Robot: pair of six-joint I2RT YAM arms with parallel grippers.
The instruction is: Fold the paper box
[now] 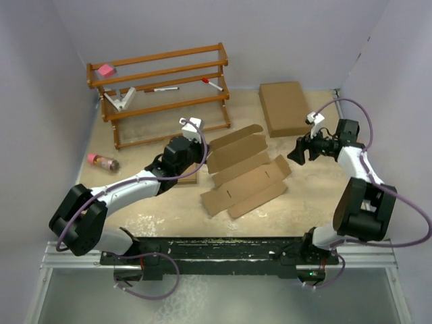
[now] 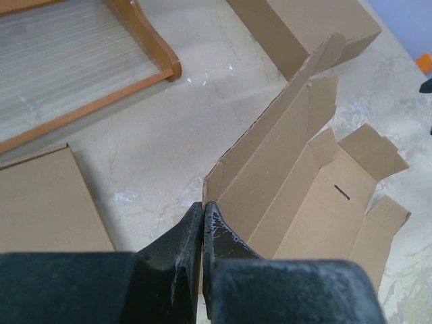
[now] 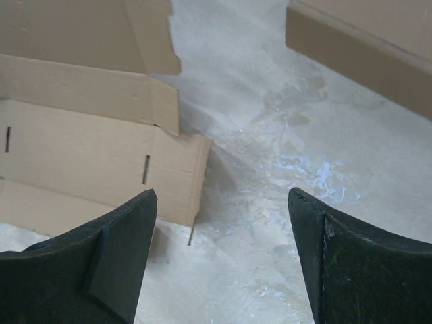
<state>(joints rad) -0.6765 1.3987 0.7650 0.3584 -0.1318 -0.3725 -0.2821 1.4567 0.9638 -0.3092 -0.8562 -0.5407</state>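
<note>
Nearest the arm bases, the paper box (image 1: 246, 179) lies as an opened die-cut blank on the desk (image 1: 317, 196), in front of the wooden rack (image 1: 158, 81) and off its right end. Most of its panels are flat, with slots and end tabs showing.

The left tool (image 2: 204, 206) sits at the blank's corner closest to the rack's right foot. Its fingers are pressed together with the cardboard edge running down between them, so it looks clamped on the corner of one long panel. In the left wrist view that panel stands tilted up off the desk, as does the wide panel next to it, while the slotted panel lies flat.

The right tool (image 3: 221, 202) hovers farther from the rack, just past the blank's right end, with its fingers spread wide and holding nothing. A second flat brown sheet (image 2: 47, 202) lies in front of the rack, beside the left tool. Farther back, level with the rack and to its right, rests a closed flat brown box (image 1: 283, 108).

My reading is that the fold is only at its beginning. One long wall is up. The opposite wall, the end flaps and the tabs that go into the slots are all left to do, and nothing is locked yet.
</note>
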